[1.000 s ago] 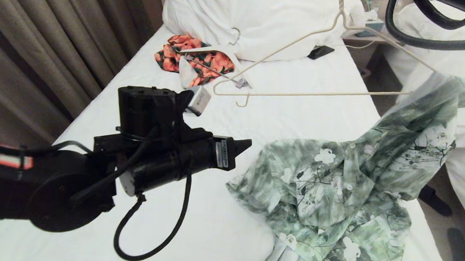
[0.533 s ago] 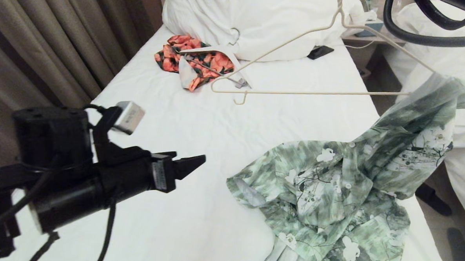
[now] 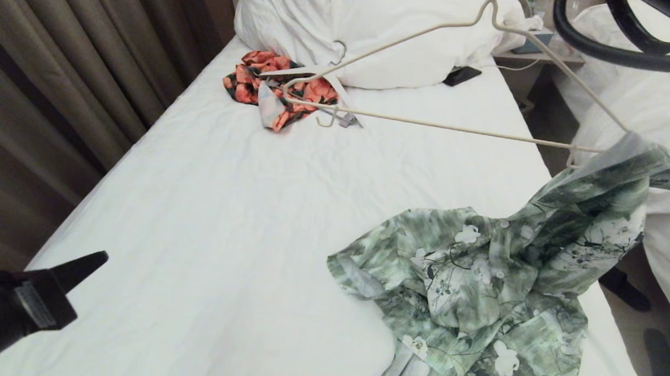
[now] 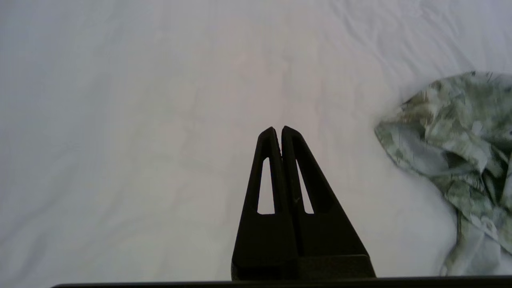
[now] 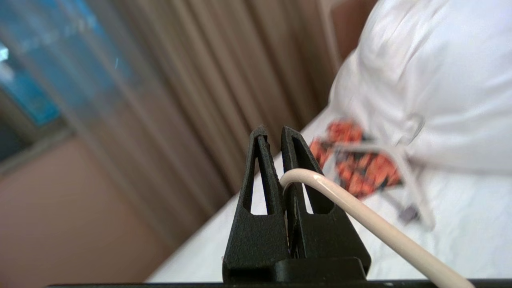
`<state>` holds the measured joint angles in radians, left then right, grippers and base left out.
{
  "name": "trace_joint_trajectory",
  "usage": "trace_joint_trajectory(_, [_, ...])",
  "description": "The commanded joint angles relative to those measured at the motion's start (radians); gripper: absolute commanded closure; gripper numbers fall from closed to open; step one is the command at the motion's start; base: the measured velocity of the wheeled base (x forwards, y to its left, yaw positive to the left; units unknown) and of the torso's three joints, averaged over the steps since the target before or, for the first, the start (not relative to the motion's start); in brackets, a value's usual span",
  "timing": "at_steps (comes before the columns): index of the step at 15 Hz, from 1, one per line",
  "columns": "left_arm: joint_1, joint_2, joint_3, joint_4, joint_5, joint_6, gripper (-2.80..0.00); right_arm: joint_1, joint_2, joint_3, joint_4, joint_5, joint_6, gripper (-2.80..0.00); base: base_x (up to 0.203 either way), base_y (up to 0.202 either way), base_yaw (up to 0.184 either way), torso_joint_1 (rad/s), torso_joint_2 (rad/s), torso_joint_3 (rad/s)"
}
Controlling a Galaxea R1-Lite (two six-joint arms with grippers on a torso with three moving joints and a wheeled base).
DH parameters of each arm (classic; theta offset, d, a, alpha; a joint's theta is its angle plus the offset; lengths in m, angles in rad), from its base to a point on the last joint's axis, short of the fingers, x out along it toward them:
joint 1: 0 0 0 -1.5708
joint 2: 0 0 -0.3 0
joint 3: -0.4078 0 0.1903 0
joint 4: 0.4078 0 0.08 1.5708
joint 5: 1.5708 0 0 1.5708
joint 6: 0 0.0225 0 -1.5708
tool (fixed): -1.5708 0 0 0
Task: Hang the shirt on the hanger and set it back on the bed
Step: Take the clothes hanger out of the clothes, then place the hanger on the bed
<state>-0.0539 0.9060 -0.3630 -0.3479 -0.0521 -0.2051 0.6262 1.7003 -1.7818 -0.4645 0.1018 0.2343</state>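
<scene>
One sleeve of the leafy green button-up shirt hangs on the thin cream wire hanger pinched in my right gripper; the rest lies on the white-sheeted bed. My left gripper is closed, empty. I should reopen it and lift the free shoulder slowly onto the bare hanger end.

Left gripper: two black tapered fingers with slotted windows, pressed together tip to tip, nothing between them. Beneath and beyond: bed's smooth white sheet, faint creases. Off to one side, crumpled pale and dark green leafy-print shirt lying on sheet, clear of gripper, folded edge showing lighter inner cloth; part runs out of view.
</scene>
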Motion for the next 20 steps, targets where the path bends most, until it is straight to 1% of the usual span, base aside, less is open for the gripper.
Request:
trace_joint_trajectory(1, [0.028,-0.155,0.001,0.109,-0.006,-0.004,0.0,0.014,-0.04,0.047,-0.055,-0.039,-0.001,0.0,0.0,0.0,0.0,0.0,0.0,0.0])
trace_joint_trajectory(2, [0.03,-0.176,-0.003,0.128,-0.006,-0.004,0.0,0.022,-0.043,0.065,-0.104,-0.085,-0.006,0.0,0.0,0.0,0.0,0.0,0.0,0.0])
trace_joint_trajectory(6, [0.031,-0.221,0.004,0.133,-0.005,-0.006,0.0,0.044,-0.037,0.093,-0.216,-0.205,-0.055,0.0,0.0,0.0,0.0,0.0,0.0,0.0])
trace_joint_trajectory(7, [0.029,-0.235,0.012,0.139,-0.008,-0.005,0.0,0.044,-0.025,0.111,-0.274,-0.213,-0.08,0.0,0.0,0.0,0.0,0.0,0.0,0.0])
trace_joint_trajectory(8, [0.025,-0.234,0.009,0.161,-0.012,-0.002,0.0,0.045,0.005,0.126,-0.365,-0.218,-0.116,0.0,0.0,0.0,0.0,0.0,0.0,0.0])
trace_joint_trajectory(9, [0.025,-0.234,0.002,0.178,-0.015,-0.002,0.0,0.053,0.034,0.131,-0.428,-0.221,-0.164,0.0,0.0,0.0,0.0,0.0,0.0,0.0])
trace_joint_trajectory(10, [0.026,-0.239,-0.002,0.185,-0.014,0.0,0.0,0.067,0.062,0.132,-0.476,-0.222,-0.237,0.0,0.0,0.0,0.0,0.0,0.0,0.0])
trace_joint_trajectory(11, [0.026,-0.249,-0.002,0.187,-0.011,0.0,0.0,0.086,0.09,0.129,-0.52,-0.223,-0.317,0.0,0.0,0.0,0.0,0.0,0.0,0.0])
trace_joint_trajectory(12, [0.026,-0.251,0.001,0.187,-0.011,0.0,0.0,0.108,0.12,0.125,-0.586,-0.223,-0.417,0.0,0.0,0.0,0.0,0.0,0.0,0.0])
trace_joint_trajectory(13, [0.026,-0.249,0.004,0.187,-0.012,0.0,0.0,0.143,0.148,0.116,-0.671,-0.227,-0.475,0.0,0.0,0.0,0.0,0.0,0.0,0.0])
trace_joint_trajectory(14, [0.026,-0.249,0.006,0.187,-0.015,0.0,0.0,0.181,0.163,0.103,-0.718,-0.254,-0.496,0.0,0.0,0.0,0.0,0.0,0.0,0.0])
trace_joint_trajectory(16, [0.025,-0.246,0.002,0.185,-0.031,0.001,0.0,0.19,0.169,0.062,-0.733,-0.303,-0.522,0.0,0.0,0.0,0.0,0.0,0.0,0.0])
trace_joint_trajectory(18, [0.026,-0.248,-0.001,0.185,-0.037,0.0,0.0,0.192,0.167,0.022,-0.661,-0.344,-0.531,0.0,0.0,0.0,0.0,0.0,0.0,0.0])
trace_joint_trajectory(20, [0.026,-0.257,0.001,0.184,-0.038,-0.001,0.0,0.196,0.169,0.016,-0.585,-0.36,-0.551,0.0,0.0,0.0,0.0,0.0,0.0,0.0])
